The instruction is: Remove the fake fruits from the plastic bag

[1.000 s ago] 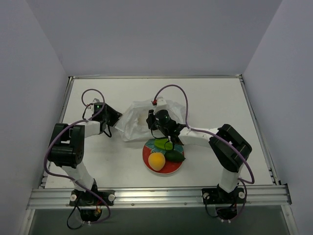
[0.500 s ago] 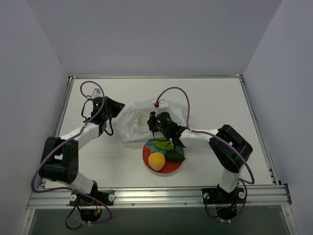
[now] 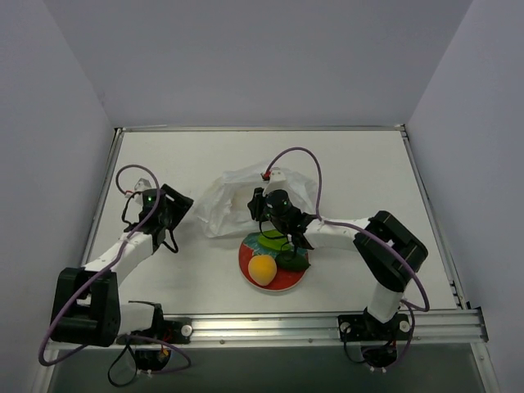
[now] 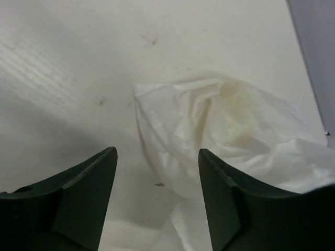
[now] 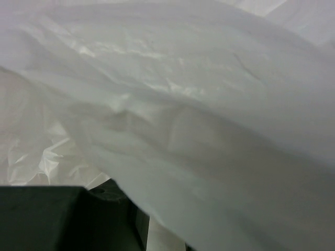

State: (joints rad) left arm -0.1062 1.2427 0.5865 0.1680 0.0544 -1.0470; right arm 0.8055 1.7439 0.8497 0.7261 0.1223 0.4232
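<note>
Several fake fruits [image 3: 262, 269] lie on the plate [image 3: 243, 260], with the plastic bag [image 3: 229, 201] just behind on the table.
The left jaws gape wide and empty, facing the bag; the right jaws are veiled by film, state untellable.

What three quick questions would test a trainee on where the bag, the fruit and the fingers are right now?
1. True or false: the left fingers are closed on the plastic bag.
2. Where does the orange-yellow fruit lie? A. inside the bag. B. on the plate. C. on the bare table.
3. Fill in: the right wrist view is almost wholly filled by the ____.
Key: 1 false, they stand open; 2 B; 3 plastic bag.
</note>
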